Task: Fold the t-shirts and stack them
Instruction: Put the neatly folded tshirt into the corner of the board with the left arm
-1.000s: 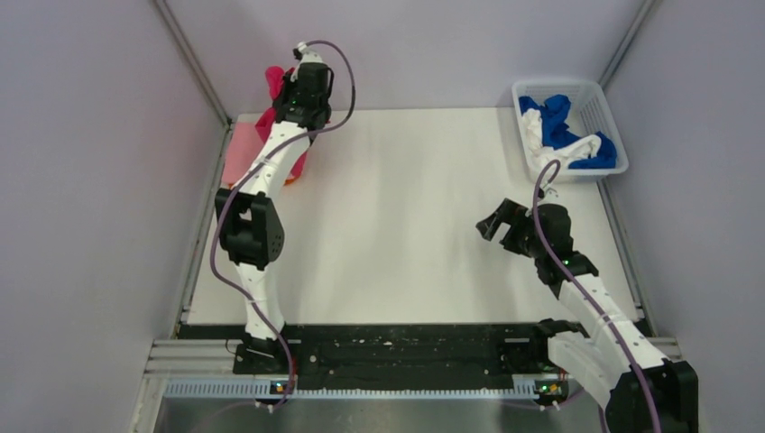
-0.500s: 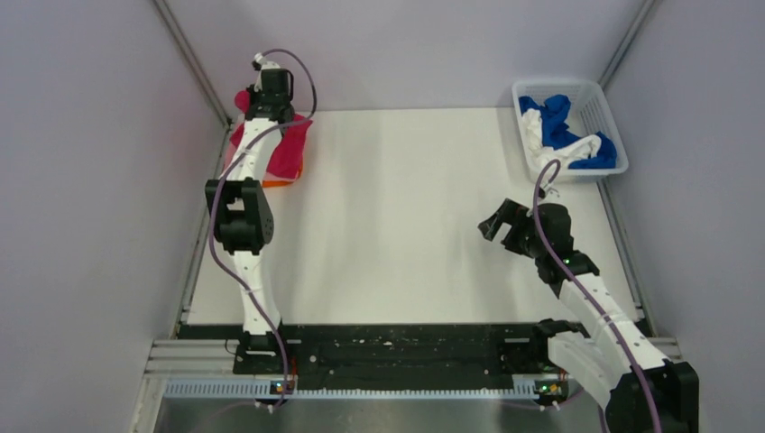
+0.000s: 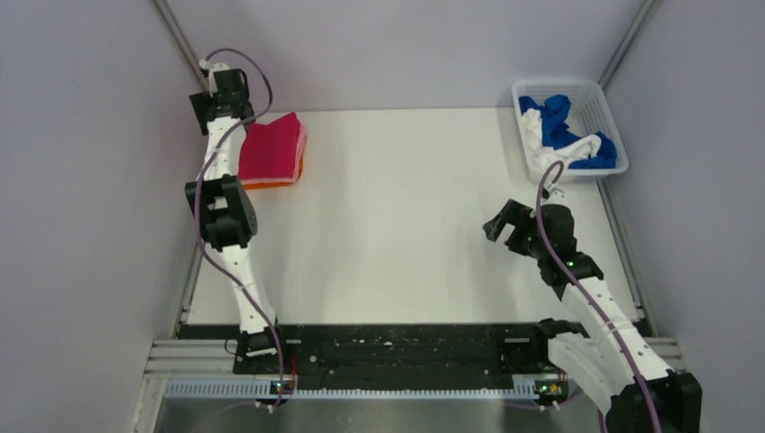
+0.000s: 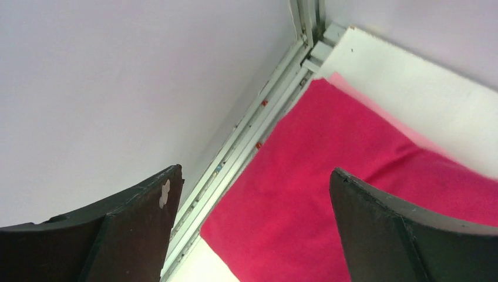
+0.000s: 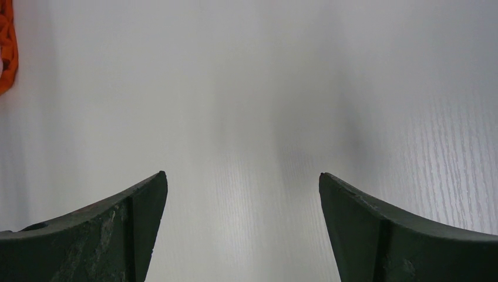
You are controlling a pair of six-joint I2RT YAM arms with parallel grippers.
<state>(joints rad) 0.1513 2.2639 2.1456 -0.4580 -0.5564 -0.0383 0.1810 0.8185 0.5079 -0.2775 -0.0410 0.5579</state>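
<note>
Your left pincer (image 4: 252, 176) and right pincer (image 5: 244, 176) both stand spread, holding nothing. The left wrist view shows the crimson-pink t-shirt (image 4: 352, 188) over the light pink t-shirt (image 4: 387, 113) at the bench's (image 3: 406, 225) far-left corner. The top view adds the orange t-shirt (image 3: 266, 184) beneath, three stacked, plus blue cloth (image 3: 561, 122) and white cloth (image 3: 541, 149) in one basket (image 3: 599, 106).

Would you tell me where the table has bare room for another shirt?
The white tabletop is bare between the folded crimson-pink shirt stack and the white plastic mesh basket. Crowded: that far-left corner and the basket of blue and white shirts.
</note>
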